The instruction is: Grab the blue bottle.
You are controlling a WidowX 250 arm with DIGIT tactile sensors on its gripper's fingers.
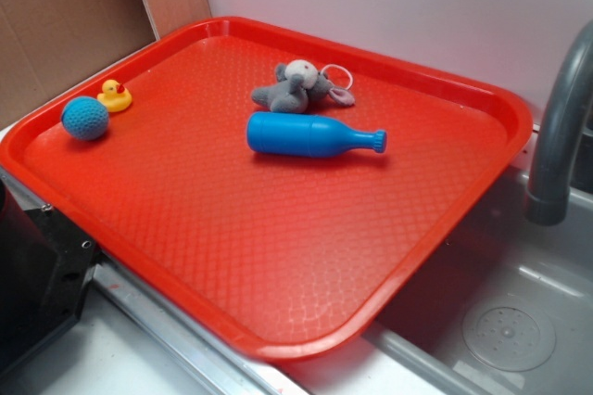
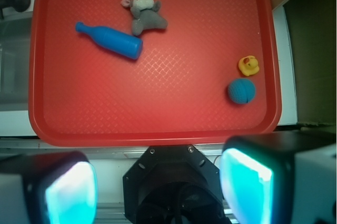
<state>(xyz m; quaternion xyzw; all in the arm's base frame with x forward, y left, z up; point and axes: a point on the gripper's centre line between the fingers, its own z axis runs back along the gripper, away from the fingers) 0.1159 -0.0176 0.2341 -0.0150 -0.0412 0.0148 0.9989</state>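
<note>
Blue bottle lies on its side a little above the centre of the exterior frame, on a red tray, its fat base to the left and its ridged cap pointing right. Lying flat like that, its round body offers two clear flanks for fingers to close across, which I judge the likeliest hold.

Going left to right in that view: a crocheted blue ball sits at the far left of the tray with a yellow rubber duck just beside it; both are well apart from the bottle. Next comes the bottle, and just above it a grey plush toy, near enough that it may be touching the bottle's upper flank (I cannot tell for sure). At the right edge a grey faucet rises over a grey sink basin.

In the wrist view the gripper fills the bottom of the frame, its two pale fingers set wide apart with nothing between them, well short of the bottle in the upper left.

The tray's floor is a textured diamond pattern with a raised rim, and it rests across the sink. Behind are a pale wall and, at upper left, brown cardboard.
</note>
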